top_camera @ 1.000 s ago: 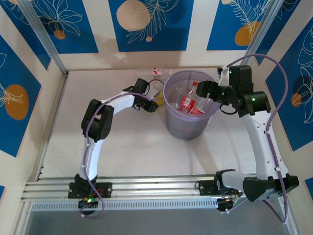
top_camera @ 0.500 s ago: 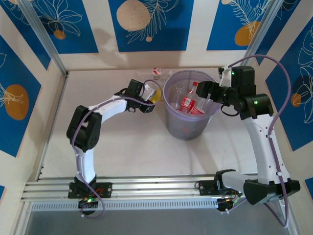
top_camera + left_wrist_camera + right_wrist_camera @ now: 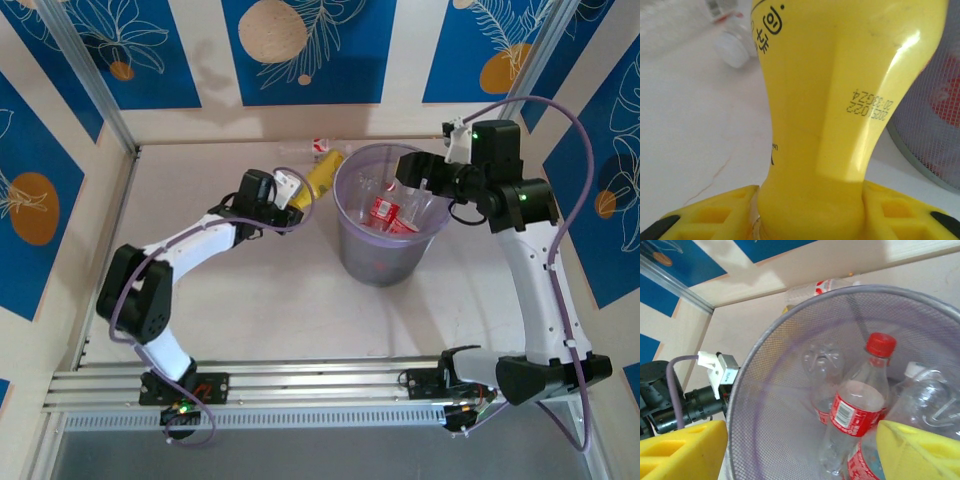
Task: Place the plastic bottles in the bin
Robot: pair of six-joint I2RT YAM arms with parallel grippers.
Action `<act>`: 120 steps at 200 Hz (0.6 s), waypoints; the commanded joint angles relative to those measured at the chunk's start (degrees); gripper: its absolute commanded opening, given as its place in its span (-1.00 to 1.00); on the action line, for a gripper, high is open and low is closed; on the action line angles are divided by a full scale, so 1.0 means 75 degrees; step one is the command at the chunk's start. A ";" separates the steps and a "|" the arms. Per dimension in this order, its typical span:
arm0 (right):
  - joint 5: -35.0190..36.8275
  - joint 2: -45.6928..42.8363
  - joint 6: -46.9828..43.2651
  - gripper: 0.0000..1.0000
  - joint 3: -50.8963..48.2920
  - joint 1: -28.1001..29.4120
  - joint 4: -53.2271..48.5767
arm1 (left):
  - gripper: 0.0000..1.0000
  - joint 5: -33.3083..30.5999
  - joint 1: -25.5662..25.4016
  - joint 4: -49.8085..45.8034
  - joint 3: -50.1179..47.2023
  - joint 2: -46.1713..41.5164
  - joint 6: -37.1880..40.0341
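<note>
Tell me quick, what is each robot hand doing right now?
Left gripper: closed on the yellow bottle.
Right gripper: open, empty, above the bin.

yellow bottle (image 3: 840, 100), lavender mesh bin (image 3: 380, 265), blue floral walls (image 3: 300, 60)

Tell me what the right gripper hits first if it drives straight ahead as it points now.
The right gripper would probably meet the red-capped bottle inside the bin first; depth is unclear.

Perhaps 4 bottles (image 3: 385, 212) sit in the bin (image 3: 380, 265); left of it 1 near bottle (image 3: 322, 175), 1 far bottle (image 3: 318, 147) behind.
</note>
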 commanded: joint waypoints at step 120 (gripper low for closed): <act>-0.0134 0.2355 0.0168 0.55 0.1836 0.2912 0.1465 | -1.00 0.0104 0.0277 0.1629 -0.2788 -0.4018 -0.3739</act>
